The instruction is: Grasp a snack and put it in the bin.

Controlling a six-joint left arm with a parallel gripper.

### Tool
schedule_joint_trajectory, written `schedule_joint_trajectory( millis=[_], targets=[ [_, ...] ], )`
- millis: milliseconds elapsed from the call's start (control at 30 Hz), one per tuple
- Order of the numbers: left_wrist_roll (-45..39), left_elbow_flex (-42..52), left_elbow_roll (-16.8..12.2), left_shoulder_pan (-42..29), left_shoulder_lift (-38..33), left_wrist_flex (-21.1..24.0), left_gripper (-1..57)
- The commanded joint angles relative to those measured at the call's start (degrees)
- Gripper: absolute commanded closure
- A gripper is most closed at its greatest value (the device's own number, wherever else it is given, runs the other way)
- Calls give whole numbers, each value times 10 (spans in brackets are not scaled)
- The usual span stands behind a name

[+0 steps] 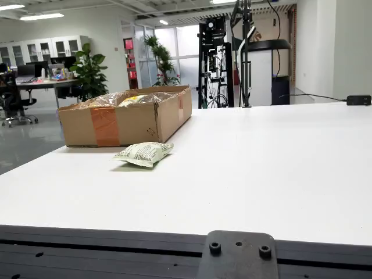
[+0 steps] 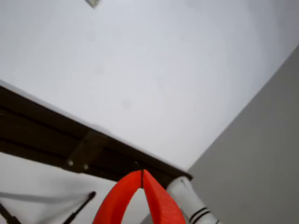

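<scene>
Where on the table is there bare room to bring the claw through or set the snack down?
The table is bare across the whole right and front, from the snack bag to the right edge. Crowded only far left, where the bag lies just in front of the cardboard box.

A big white table (image 1: 279, 174) fills most of the view from the table's edge. At its near edge sits a dark metal rail with a small black plate (image 1: 237, 256) that has bolts in it. Far back on the right, a little black box (image 1: 358, 100) lies on the table with a cord running to it. Behind the table stands a tall black rack (image 1: 213, 61) full of wires. On the left is a leafy green plant (image 1: 90, 72), and near it an office desk (image 1: 40, 83) with a black chair (image 1: 13, 102). Long lights (image 1: 40, 17) shine on the ceiling.
</scene>
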Motion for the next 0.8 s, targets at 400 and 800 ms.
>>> schedule_joint_trajectory(
  millis=[400, 800],
  targets=[
    [57, 0, 0, 25, -1, -1, 563],
    [97, 0, 0, 33, -1, -12, 477]
  ],
)
